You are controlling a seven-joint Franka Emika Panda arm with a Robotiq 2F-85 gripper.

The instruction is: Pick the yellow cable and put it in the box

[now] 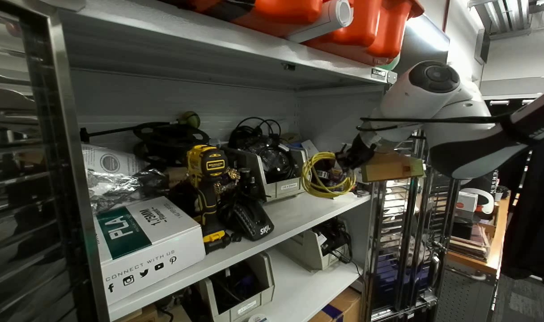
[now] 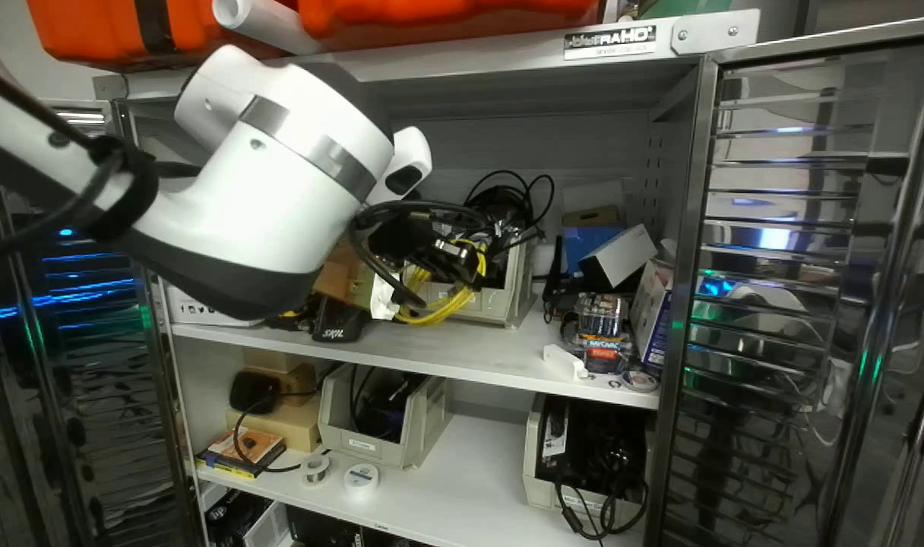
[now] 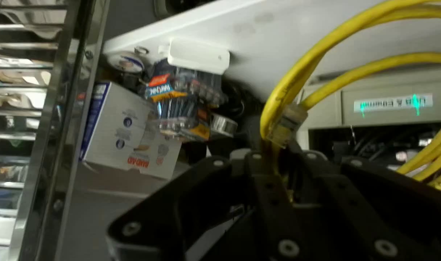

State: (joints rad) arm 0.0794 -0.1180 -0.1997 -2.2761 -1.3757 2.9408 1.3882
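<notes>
The yellow cable is a coiled loop with a clear plug. It hangs from my gripper in both exterior views (image 1: 325,193) (image 2: 439,310) and shows large in the wrist view (image 3: 284,92). My gripper (image 3: 275,159) is shut on part of the coil; it also shows in an exterior view (image 1: 346,156). The box is likely the grey bin labelled "USB & Ethernet" (image 3: 391,105), full of black cables. It stands on the middle shelf in both exterior views (image 1: 286,189) (image 2: 492,304). The gripper and coil are in front of the bin, and in an exterior view they partly cover it.
A yellow drill (image 1: 205,174), black charger (image 1: 254,219) and white PLA box (image 1: 155,237) stand on the same shelf. Batteries (image 2: 602,323) and a Band-Aid box (image 3: 122,128) stand at its other end. The upper shelf (image 1: 254,40) hangs above. Metal doors (image 2: 819,304) flank the cabinet.
</notes>
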